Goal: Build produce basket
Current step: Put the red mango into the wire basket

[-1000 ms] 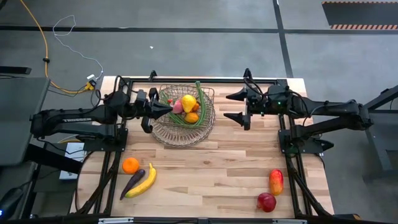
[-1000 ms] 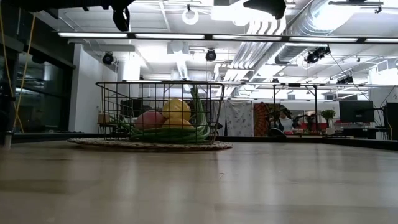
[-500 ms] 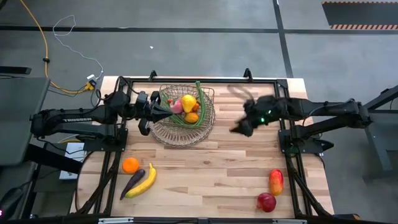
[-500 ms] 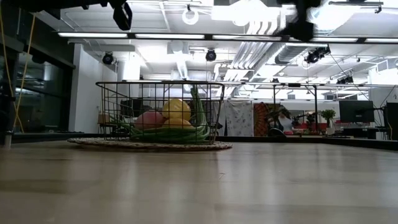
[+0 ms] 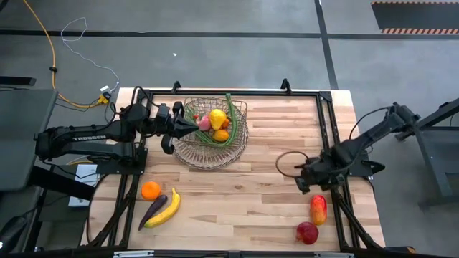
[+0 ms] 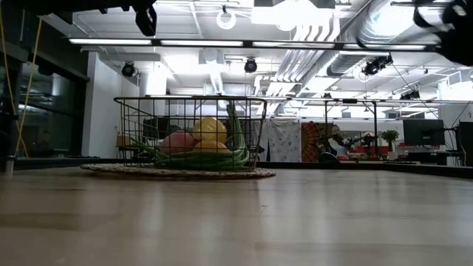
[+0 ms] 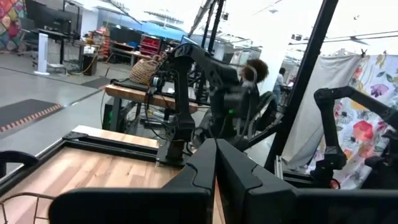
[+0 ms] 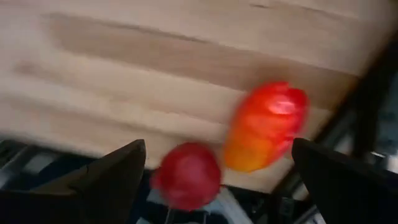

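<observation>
Two arms over the wooden table [image 5: 244, 193]. Left arm stretched level from the table's left edge, left gripper [image 5: 192, 126] at the near rim of the basket [image 5: 208, 154], above the wire, not touching it as far as the high view shows. Fingers pressed together in the left wrist view, nothing between them: clenched empty. Right arm folded back at the right edge, elbow out past the table, wrist dropped low, right gripper [image 5: 303, 174] pointing down toward the table's front right part. Its fingers [image 8: 115, 177] stand wide apart in the right wrist view, released, holding nothing.

Basket sits just beyond the left gripper tip, well apart from the right gripper. Inside it: long green beans [image 5: 229, 118] draped over the rim, a yellow lemon [image 5: 216, 117], a pink-red fruit [image 5: 205, 123], an orange piece [image 5: 221, 135] beside the lemon.

Just below the right gripper, near it but not touching: a red-orange fruit [image 5: 318, 209] and a dark red apple [image 5: 307, 232], both framed between the open fingers in the right wrist view.

Well in front of the left gripper, at the front left of the table: banana [image 5: 166, 210], purple eggplant [image 5: 152, 211] touching it, and an orange [image 5: 150, 190] just beside them.
</observation>
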Robot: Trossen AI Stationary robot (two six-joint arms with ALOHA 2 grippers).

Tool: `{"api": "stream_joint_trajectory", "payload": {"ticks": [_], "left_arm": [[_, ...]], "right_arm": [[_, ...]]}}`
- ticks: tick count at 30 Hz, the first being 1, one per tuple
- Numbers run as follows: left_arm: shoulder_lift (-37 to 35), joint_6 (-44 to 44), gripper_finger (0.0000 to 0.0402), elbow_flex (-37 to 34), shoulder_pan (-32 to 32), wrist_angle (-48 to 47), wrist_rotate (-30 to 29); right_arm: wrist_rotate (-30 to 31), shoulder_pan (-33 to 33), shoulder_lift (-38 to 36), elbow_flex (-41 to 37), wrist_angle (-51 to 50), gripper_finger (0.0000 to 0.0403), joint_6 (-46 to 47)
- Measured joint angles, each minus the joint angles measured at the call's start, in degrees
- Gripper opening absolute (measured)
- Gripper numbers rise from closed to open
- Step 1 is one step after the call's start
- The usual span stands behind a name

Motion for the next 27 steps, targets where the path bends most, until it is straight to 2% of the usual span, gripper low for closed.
{"api": "stream_joint_trajectory", "payload": {"ticks": [4, 7, 12, 19, 27], "left_arm": [[0.00, -0.02, 0.0000, 0.00, 1.14, -0.01, 0.46], [0.00, -0.08, 0.0000, 0.00, 1.80, -0.01, 0.48], [0.00, -0.15, 0.0000, 0.00, 2.12, 0.00, 0.49], [0.00, -0.08, 0.0000, 0.00, 2.12, -0.01, 0.48], [0.00, -0.14, 0.0000, 0.00, 2.12, 0.01, 0.48]], "right_arm": [[-3.55, 4.14, 0.02, -5.31, 4.38, 0.0394, 9.38], [-5.16, 6.09, 0.02, -7.93, 8.70, 0.0394, 12.97], [-6.72, 8.36, 0.02, -10.43, 9.58, 0.0394, 17.34], [-6.62, 8.73, 1.19, -10.87, 9.56, 0.0394, 18.49], [-7.00, 8.73, 8.94, -10.87, 15.08, 0.0394, 17.45]]}}
